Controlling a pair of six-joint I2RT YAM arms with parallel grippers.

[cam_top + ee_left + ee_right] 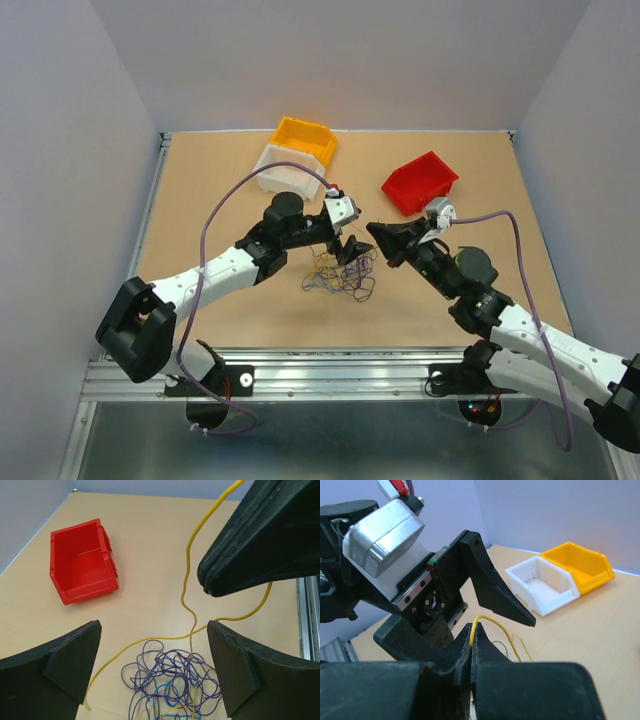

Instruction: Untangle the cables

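Spread wide, the jaws of my left gripper (pixel 152 630) are hanging released, gripping nothing. My right gripper (pixel 471 636) is clenching its jaws on a yellow strand (pixel 487 620), which I am seeing come out from between the closed fingertips in the right wrist view.

I am watching the cables (pixel 340 278) lying as a loose clump on the wooden table (pixel 220 180), near the middle and a little toward the arms. In the left wrist view the clump (pixel 172 685) is showing mostly purple loops with some blue and yellow threads running through it, and it is sitting on the table between the two open fingers and below them. From the clump the yellow strand is rising in a wavy line past the tip of the right gripper, and another stretch of it is trailing across the table toward the left finger.

Both grippers are meeting tip to tip over the far edge of the clump, the right one just beside the left. Farther out, a red bin (pixel 420 182) is standing beyond the right gripper, well apart from the wires. A white bin (pixel 290 170) and an orange bin (pixel 305 135) are sitting side by side, touching, near the far edge of the table beyond the left arm.
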